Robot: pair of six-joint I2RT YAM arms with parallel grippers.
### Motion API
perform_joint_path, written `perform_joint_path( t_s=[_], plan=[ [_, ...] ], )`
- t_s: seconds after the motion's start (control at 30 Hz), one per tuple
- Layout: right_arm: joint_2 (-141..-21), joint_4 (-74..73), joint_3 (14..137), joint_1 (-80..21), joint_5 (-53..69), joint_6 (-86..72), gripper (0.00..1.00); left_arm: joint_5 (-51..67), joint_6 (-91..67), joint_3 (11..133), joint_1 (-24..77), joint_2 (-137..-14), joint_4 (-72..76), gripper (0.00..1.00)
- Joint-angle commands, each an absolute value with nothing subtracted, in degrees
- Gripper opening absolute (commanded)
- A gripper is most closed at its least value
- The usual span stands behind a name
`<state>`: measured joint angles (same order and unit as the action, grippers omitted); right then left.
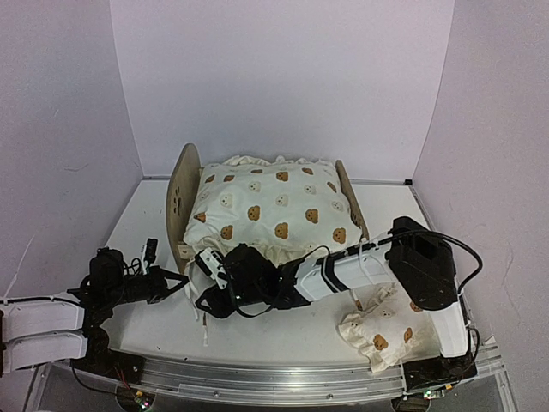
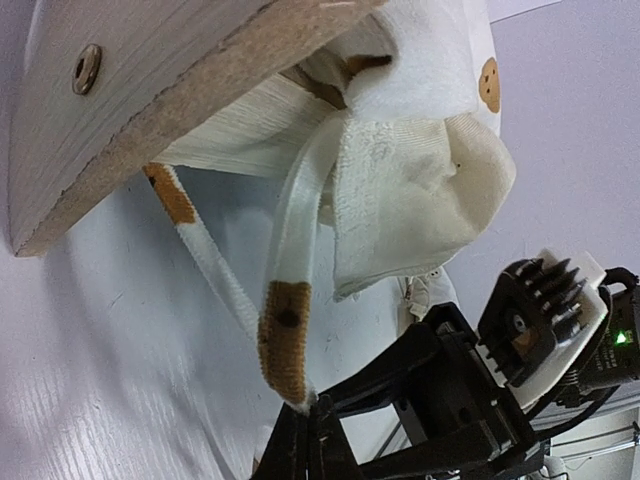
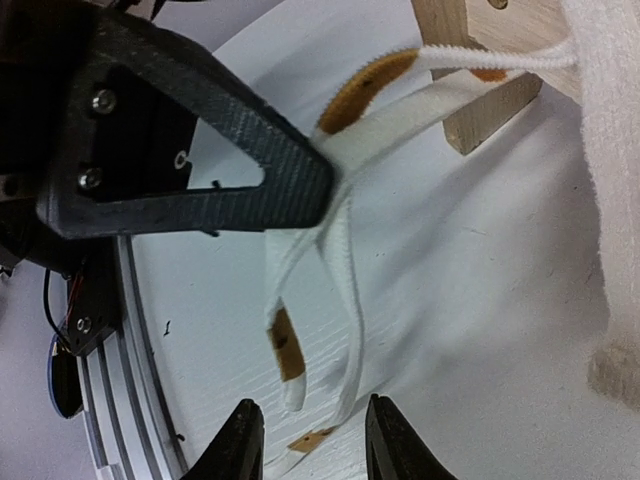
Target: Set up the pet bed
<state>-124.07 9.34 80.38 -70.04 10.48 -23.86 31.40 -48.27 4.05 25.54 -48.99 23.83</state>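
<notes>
The pet bed (image 1: 181, 202) stands mid-table, its light-wood headboard to the left, with a cream bear-print cushion (image 1: 276, 209) lying on it. In the left wrist view the headboard edge (image 2: 130, 110) and a cushion corner (image 2: 420, 190) fill the top. My left gripper (image 2: 310, 418) is shut on two cushion ties, partway along them. My right gripper (image 3: 315, 442) is open close by. Two loose ties (image 3: 345, 300) dangle just above the gap between its fingertips (image 3: 240, 440), untouched. The left gripper's black finger (image 3: 200, 170) pinches those ties higher up, beside a wooden bed leg (image 3: 480, 80).
A small cream bear-print pillow (image 1: 382, 330) lies at the front right, by the right arm's base. White walls enclose the table on three sides. A metal rail (image 1: 283, 378) runs along the near edge. Both grippers (image 1: 184, 281) (image 1: 204, 296) crowd the bed's near-left corner.
</notes>
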Motion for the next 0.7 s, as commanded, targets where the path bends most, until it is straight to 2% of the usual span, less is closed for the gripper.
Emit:
perform_joint_path(
  t_s=[0.0,0.07,0.17,0.2,0.27,0.3,0.4,0.57,0.67],
  plan=[
    [-125.55,20.54,81.01,-69.83,9.81,-24.71,0.36,35.16,-48.25,6.33,25.60,-47.76,24.88,0.00],
    [-127.03,20.73,82.17,-69.79,9.87,-24.79,0.36,35.16,-48.42,6.08,25.58,-47.64,24.87,0.00],
    [-128.54,20.74,83.02,-69.72,7.41,-25.29,0.27,35.32,-48.34,6.07,25.58,-47.64,24.79,0.00],
    [-128.62,20.79,83.02,-69.63,6.68,-25.18,0.22,35.25,-48.38,6.02,25.58,-47.66,24.72,0.00],
    [-127.53,21.08,82.20,-69.61,4.93,-25.01,0.03,34.92,-48.70,5.78,25.54,-47.64,24.51,0.00],
    [-126.63,21.27,81.47,-69.62,3.51,-25.34,0.00,34.63,-49.02,5.64,25.49,-47.79,24.27,0.00],
    [-123.80,21.15,79.93,-69.53,0.04,-26.96,0.00,33.13,-49.77,5.28,25.49,-49.61,22.33,0.00],
    [-124.69,17.76,83.09,-68.88,1.99,-26.25,0.00,30.97,-50.20,4.60,25.49,-51.17,20.35,0.00],
    [-125.70,16.26,84.64,-68.57,3.13,-25.99,0.00,29.51,-50.16,4.96,25.47,-49.08,18.89,0.08]
  ],
)
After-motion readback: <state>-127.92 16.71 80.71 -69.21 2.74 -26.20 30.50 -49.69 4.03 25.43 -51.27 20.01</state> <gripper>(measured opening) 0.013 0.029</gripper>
